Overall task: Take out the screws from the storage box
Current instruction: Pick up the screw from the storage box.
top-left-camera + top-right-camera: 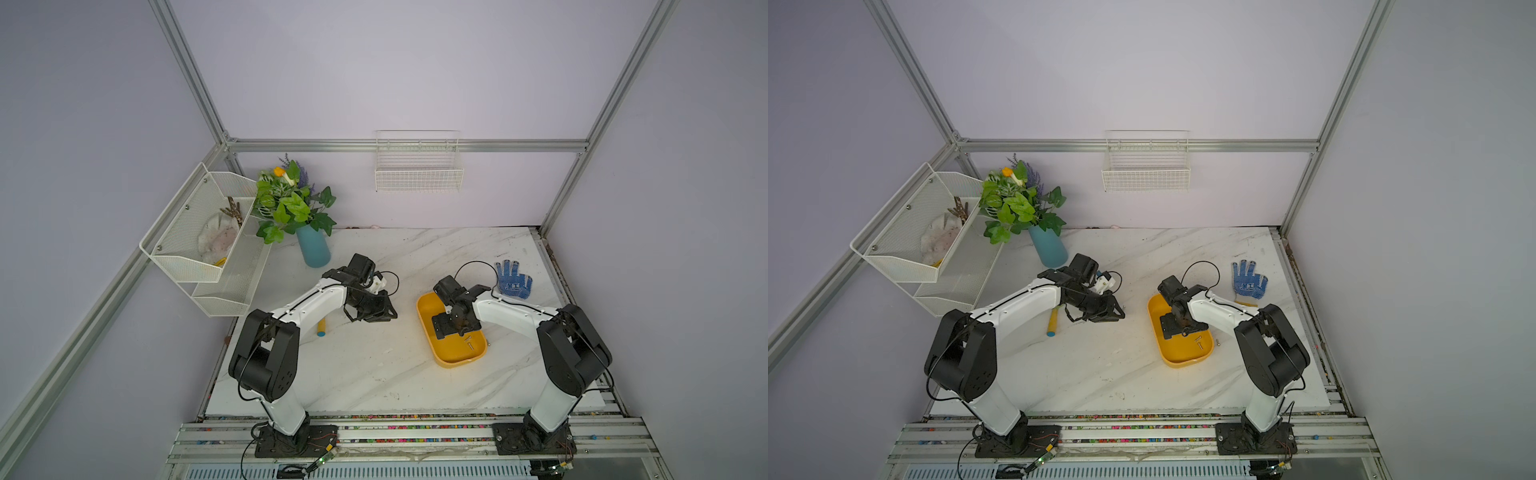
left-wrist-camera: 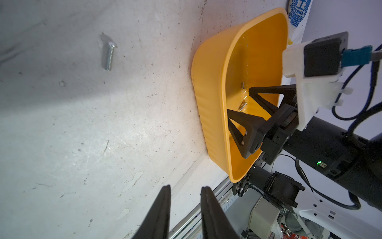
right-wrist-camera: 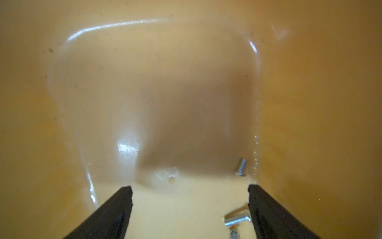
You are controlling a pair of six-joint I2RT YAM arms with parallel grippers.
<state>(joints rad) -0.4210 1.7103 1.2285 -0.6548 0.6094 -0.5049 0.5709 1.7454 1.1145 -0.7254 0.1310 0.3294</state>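
I get soft, even light in both top views, with faint shadows on the white marbled tabletop point(image 1: 374, 374). Inside the shallow yellow-orange plastic tub point(image 3: 186, 72) I see white glare streaks and a hazy floor; the nearest small silvery screw point(image 3: 237, 219) blurs.

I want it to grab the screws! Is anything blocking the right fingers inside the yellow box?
Nothing visible is. The right fingers hang open inside the storage box. The screws lie uncovered on its floor, one right beside a finger and another a little farther off.
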